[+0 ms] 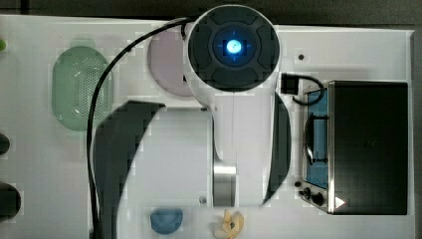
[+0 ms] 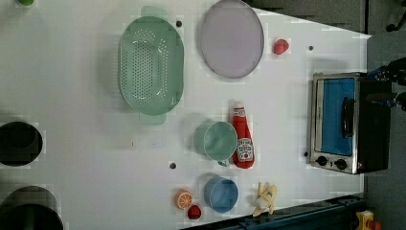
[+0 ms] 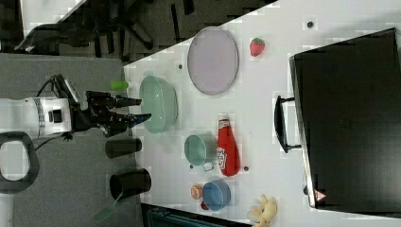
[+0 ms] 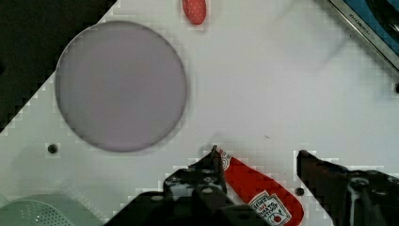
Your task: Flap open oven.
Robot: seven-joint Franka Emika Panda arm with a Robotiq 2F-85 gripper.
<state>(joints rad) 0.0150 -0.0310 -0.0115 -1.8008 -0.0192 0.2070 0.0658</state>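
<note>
Hovering well above the tabletop (image 2: pixel 297 96), the gripper (image 4: pixel 256 157) hangs with its fingers (image 4: pixel 211 165) spread wide and empty, a ketchup bottle (image 4: pixel 261 190) lying on the surface below the gap between them. The oven (image 2: pixel 349 122) sits at the left view's right edge, door shut, blue glass and dark bar handle (image 2: pixel 347 117) turned toward the clutter; in the top view it stands at the top view's right, just beside the arm's white body. Task not yet begun, by my reading: nothing touches the handle. To do the step well, I judge the fingers should come down over the middle of the bar, close on it squarely, then pull out and downward along the door's arc, since a bottom hinge seems likely though none is visible. A straight pull might drag the whole oven across the tabletop. The strawberry and yellow toy lie nearest the door's front, apart from it, so the flap probably has room. Views differ usefully: the right view gives the gripper side-on, off the tabletop's edge near the green colander (image 3: pixel 158 104), and the handle standing proud of the oven; the left view gives the glass door and two black knobs (image 2: pixel 331 163) face-on; the wrist view catches one corner of the door frame (image 4: pixel 362 30), a lilac plate (image 4: pixel 120 84) and a strawberry (image 4: pixel 194 10).
</note>
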